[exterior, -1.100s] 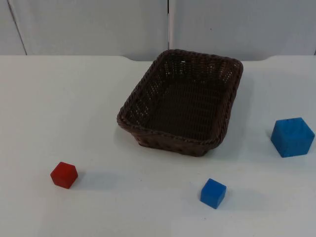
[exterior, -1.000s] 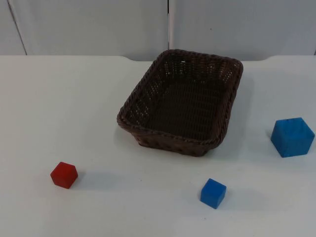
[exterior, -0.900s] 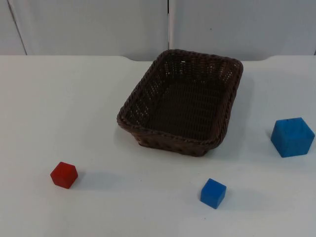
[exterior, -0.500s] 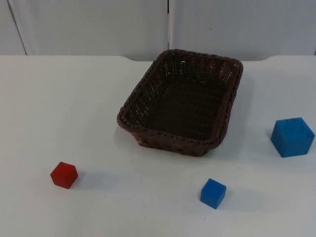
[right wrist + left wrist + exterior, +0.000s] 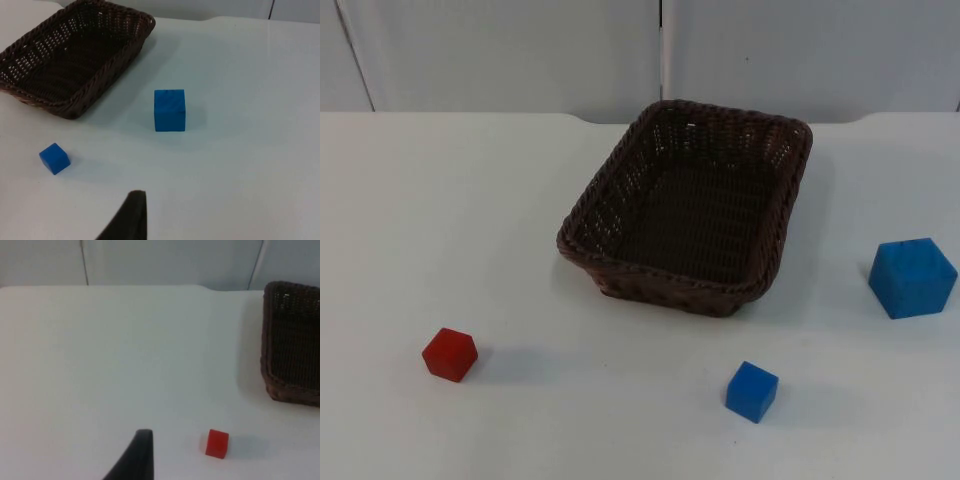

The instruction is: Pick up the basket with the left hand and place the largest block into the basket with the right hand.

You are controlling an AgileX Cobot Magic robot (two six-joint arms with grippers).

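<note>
A dark brown woven basket (image 5: 692, 205) stands empty on the white table, near the back middle. The largest block, a big blue cube (image 5: 912, 277), rests on the table to the basket's right. My left gripper (image 5: 137, 455) hangs back over bare table, well short of the basket (image 5: 292, 342), holding nothing. My right gripper (image 5: 131, 215) waits some way short of the big blue cube (image 5: 170, 110), and the basket (image 5: 75, 55) lies beyond it.
A small blue cube (image 5: 752, 391) lies in front of the basket and a small red cube (image 5: 450, 354) at the front left. The red cube (image 5: 217, 443) lies near my left gripper; the small blue cube (image 5: 54, 158) near my right. The grey partition wall (image 5: 520, 55) closes the back.
</note>
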